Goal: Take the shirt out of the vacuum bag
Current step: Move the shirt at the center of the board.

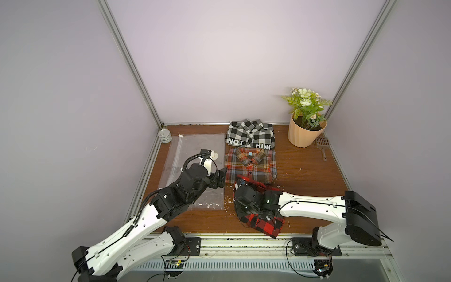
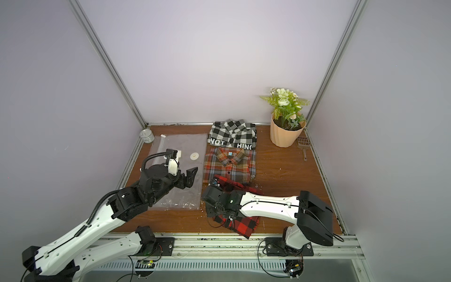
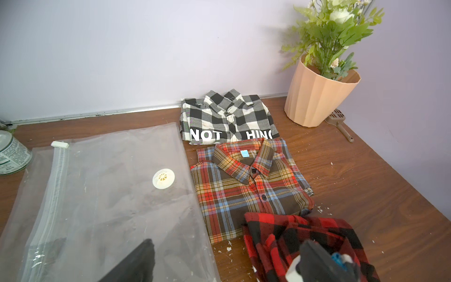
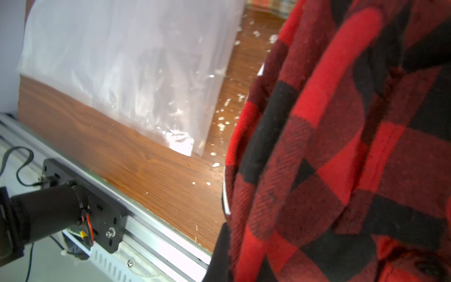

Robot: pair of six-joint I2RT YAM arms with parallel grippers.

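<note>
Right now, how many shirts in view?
3: a black-and-white checked shirt by the back wall, an orange plaid shirt in front of it, and a red-and-black checked shirt nearest the robot. The vacuum bag looks empty.

Soft even light; glare on the vacuum bag point(image 4: 178, 144); nearby red shirt point(image 4: 341, 146) blurred.

I worked in a robot lab's test cell, not a home. Plain lilac walls point(image 1: 219, 61) closed three sides, joined by bare aluminium posts point(image 1: 133, 67). My black base plates point(image 1: 192, 245) sat bolted on a metal rail point(image 1: 244, 240) along the near edge of a wood-grain surface point(image 1: 305, 185), with a slotted cable duct point(image 1: 244, 265) and loose wires below. The homely things looked staged: folded shirts point(image 1: 250, 135), a vacuum bag point(image 1: 195, 146), a tin point(image 1: 165, 136) in the far left corner, a potted plant point(image 1: 306, 127) in the far right corner.
</note>
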